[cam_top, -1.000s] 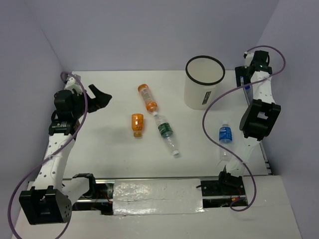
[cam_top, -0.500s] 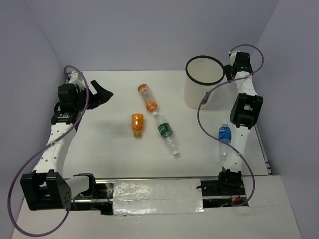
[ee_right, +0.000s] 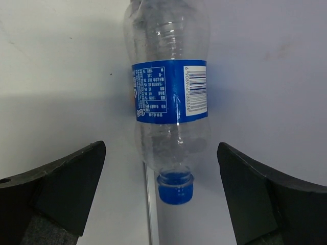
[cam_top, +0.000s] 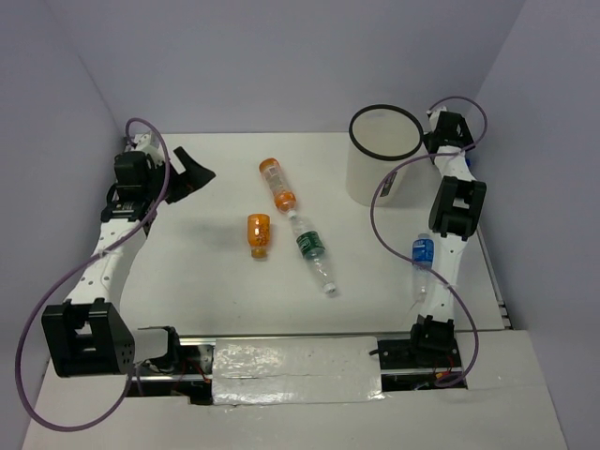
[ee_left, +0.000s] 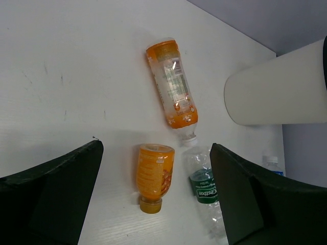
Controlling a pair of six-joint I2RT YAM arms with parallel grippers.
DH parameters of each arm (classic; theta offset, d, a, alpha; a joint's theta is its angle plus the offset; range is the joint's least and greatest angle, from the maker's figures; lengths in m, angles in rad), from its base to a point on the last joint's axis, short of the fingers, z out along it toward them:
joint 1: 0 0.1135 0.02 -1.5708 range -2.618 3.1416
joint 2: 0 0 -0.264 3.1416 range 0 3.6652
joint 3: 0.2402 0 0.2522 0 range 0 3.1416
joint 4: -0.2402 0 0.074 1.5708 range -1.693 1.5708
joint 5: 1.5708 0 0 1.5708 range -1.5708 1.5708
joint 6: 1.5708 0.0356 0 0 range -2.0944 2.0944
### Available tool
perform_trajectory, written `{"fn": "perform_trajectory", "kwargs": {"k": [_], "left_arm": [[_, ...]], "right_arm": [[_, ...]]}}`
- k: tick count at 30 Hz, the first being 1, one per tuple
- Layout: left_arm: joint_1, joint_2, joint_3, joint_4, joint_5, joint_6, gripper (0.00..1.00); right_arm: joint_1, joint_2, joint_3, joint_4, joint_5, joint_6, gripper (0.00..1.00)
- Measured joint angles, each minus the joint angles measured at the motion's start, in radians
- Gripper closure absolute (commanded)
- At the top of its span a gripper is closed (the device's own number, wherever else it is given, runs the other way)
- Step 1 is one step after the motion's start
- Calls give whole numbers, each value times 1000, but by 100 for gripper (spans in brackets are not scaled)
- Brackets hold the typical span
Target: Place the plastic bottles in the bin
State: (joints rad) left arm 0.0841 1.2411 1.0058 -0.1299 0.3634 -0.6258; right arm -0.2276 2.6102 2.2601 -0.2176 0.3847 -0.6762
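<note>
Broadly, the white table (cam_top: 187,272) carries the bin (cam_top: 384,155), which stands upright at the far right, and five plastic bottles that lie flat outside it. The right arm (cam_top: 457,202) is folded over the right side of the table, just beside the bin, and partly hides the nearest bottle from above.

Three bottles are grouped mid-table: the longer orange bottle (cam_top: 277,185), the green-label bottle (cam_top: 313,251) and the shorter orange bottle (cam_top: 258,234). They are seen ahead of the left tool (ee_left: 156,148), whose fingers are spread wide with nothing between them; it is well apart from all three.

The coming move is judged to turn on the farther blue-label bottle (ee_right: 171,102). It lies under the right arm, to the right of the bin in the far right corner, with its long axis running near-to-far. In the right wrist view it is framed between the fingers of the right tool (ee_right: 159,145), which are held wide apart and grip nothing. The bottle's length is set square to the closing line, and its blue cap (ee_right: 175,188) is nearest the fingertips. The height of the fingers relative to the bottle cannot be told. A straight approach is judged to suit a grasp across the body, and the right arm is clearly the nearer one.
</note>
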Motion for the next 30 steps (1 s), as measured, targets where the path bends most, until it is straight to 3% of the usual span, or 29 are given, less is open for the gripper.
{"fn": "perform_trajectory", "kwargs": {"k": [11, 12, 16, 22, 30], "left_arm": [[0, 60, 42, 0, 31, -36, 1], [0, 60, 42, 1, 32, -37, 1], [0, 60, 42, 1, 35, -39, 0], [0, 51, 42, 0, 35, -54, 1], [0, -11, 32, 2, 35, -58, 1]], "right_arm": [[-17, 67, 33, 113, 39, -58, 13], [-17, 69, 35, 114, 39, -59, 15], [-19, 82, 40, 121, 34, -65, 48], [-25, 82, 32, 139, 15, -47, 61], [-38, -229, -430, 224, -79, 79, 71]]}}
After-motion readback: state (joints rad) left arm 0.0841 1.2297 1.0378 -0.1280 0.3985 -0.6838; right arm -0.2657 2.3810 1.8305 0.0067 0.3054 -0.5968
